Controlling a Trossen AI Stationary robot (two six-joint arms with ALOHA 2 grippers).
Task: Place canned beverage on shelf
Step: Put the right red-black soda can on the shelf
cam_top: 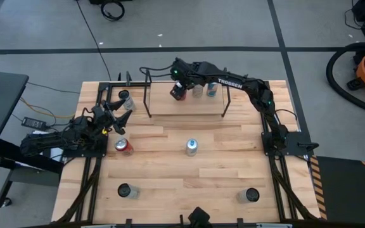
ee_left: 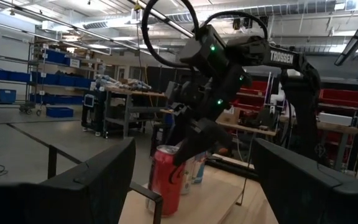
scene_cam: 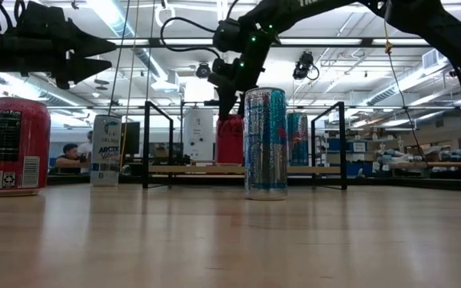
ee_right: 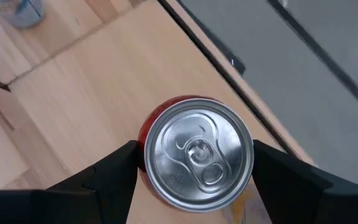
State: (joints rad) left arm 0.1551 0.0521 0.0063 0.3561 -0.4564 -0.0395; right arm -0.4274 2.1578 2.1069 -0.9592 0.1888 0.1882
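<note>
A red can (ee_right: 194,155) stands at the left part of the shelf (cam_top: 163,104), a low wood board with black rod end frames at the table's far side. My right gripper (cam_top: 179,90) reaches over the shelf and is shut on this can; it also shows in the left wrist view (ee_left: 166,177). A white can (cam_top: 198,88) and a blue-and-red can (cam_top: 212,88) stand on the shelf to its right. My left gripper (cam_top: 118,116) waits open and empty over the table's left side. My right gripper pinches the red can's upper wall (ee_right: 143,146) between its two fingers, one on each side just below the rim. The fingers come from above, pointing down. The can is about upright, its bottom (ee_left: 160,208) at the shelf board; whether it rests there I cannot tell.
On the table stand a red can (cam_top: 123,147) and a white can (cam_top: 127,100) near my left gripper, a tall silver-blue can (cam_top: 191,147) at the middle, and two dark cans (cam_top: 125,190) (cam_top: 251,195) near the front edge.
</note>
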